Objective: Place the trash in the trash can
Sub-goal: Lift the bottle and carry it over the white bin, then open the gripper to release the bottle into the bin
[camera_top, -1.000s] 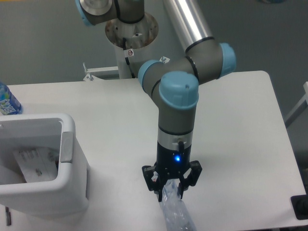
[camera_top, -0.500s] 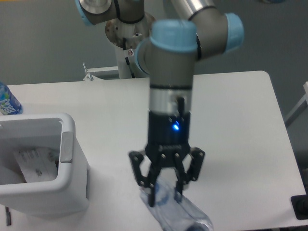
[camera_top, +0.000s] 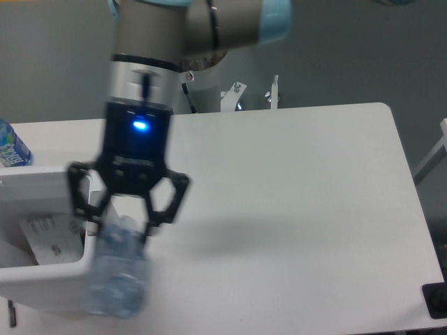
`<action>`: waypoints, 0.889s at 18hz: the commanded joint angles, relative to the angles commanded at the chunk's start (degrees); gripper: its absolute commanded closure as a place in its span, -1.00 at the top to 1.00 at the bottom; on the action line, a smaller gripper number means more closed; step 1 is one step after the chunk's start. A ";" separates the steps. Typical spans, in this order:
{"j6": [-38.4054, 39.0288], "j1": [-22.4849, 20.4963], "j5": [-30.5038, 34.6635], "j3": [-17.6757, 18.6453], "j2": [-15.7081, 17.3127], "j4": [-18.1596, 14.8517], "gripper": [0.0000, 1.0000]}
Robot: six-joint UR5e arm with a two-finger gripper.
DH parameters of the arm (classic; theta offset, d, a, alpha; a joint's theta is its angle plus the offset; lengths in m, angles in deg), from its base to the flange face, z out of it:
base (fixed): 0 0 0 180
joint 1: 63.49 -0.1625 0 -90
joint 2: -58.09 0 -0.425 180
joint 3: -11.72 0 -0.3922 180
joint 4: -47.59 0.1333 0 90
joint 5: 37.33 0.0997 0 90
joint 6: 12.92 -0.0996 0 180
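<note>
Gripper (camera_top: 120, 225) grips bottle (camera_top: 117, 277) (blurred) — over bin (camera_top: 42, 276)

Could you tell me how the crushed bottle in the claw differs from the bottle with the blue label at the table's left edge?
The crushed clear bottle hangs in the air, pinched by the claw by the trash can's near wall; the blue-label bottle stands on the table behind the can. The crushed bottle shows whole, though blurred; the blue-label bottle is cut off by the picture's edge. Both look like plastic drink bottles.

text: none legible | bottle (camera_top: 10, 148) at left edge: blue label, print too small to read | wrapper (camera_top: 50, 237) in bin (camera_top: 42, 279): faint print, unreadable
</note>
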State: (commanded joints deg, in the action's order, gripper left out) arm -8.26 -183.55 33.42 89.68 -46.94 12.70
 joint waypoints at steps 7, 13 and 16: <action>-0.35 4.49 -0.09 7.65 0.88 0.00 0.34; -0.70 4.23 -0.18 8.18 1.41 0.00 1.00; -0.70 3.87 -0.18 8.27 1.58 -0.09 1.00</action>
State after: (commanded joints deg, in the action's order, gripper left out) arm -8.97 -179.68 33.25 97.94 -45.36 12.61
